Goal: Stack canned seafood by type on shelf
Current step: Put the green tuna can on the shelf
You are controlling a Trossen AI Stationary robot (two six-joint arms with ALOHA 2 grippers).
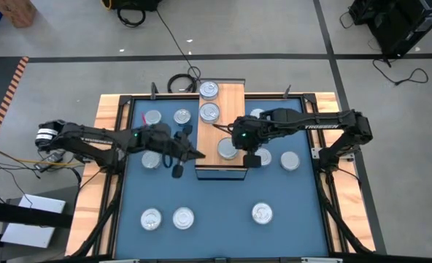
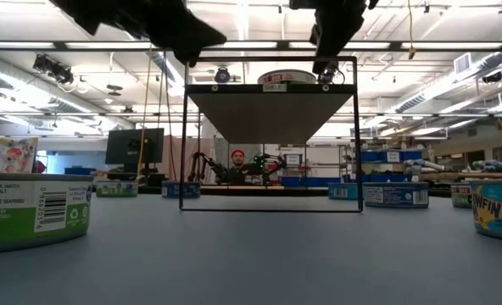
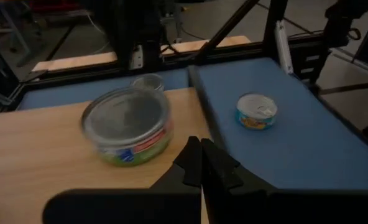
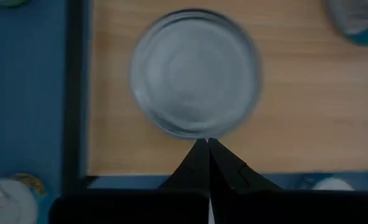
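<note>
My right pincer [image 4: 207, 144] is fully closed w/ nothing in it, tips hovering at the near rim of a flat round silver-lidded tin [image 4: 195, 71] that sits on the light-brown wood-grain shelf [image 4: 296, 124] close to its front edge. In the high view that pincer [image 1: 249, 156] is over the shelf's front right corner, the tin [image 1: 228, 149] just beside it. My left pincer [image 3: 201, 163] is also shut and empty, at the shelf's left edge [image 1: 198, 154] — its wrist cam looks across the wood at the same tin [image 3: 128, 124], which shows a green and red label on its side.

Further out: two more silver-lidded tins [image 1: 209, 112] sit toward the back of the shelf, apart, not stacked. The rest lie scattered on the blue table mat [image 1: 216, 204], incl. a teal-sided tin [image 3: 256, 111] right of the shelf.

Risks as I judge them: both pincers crowd one tin, so the arms could clash if I move them together. A closed pincer dropping here would nudge the tin rather than grip it — and it's near enough the front edge to slide off. I need to open wide first. Sorting by type is tricky since the lids look alike from above; labels only show side-on.
</note>
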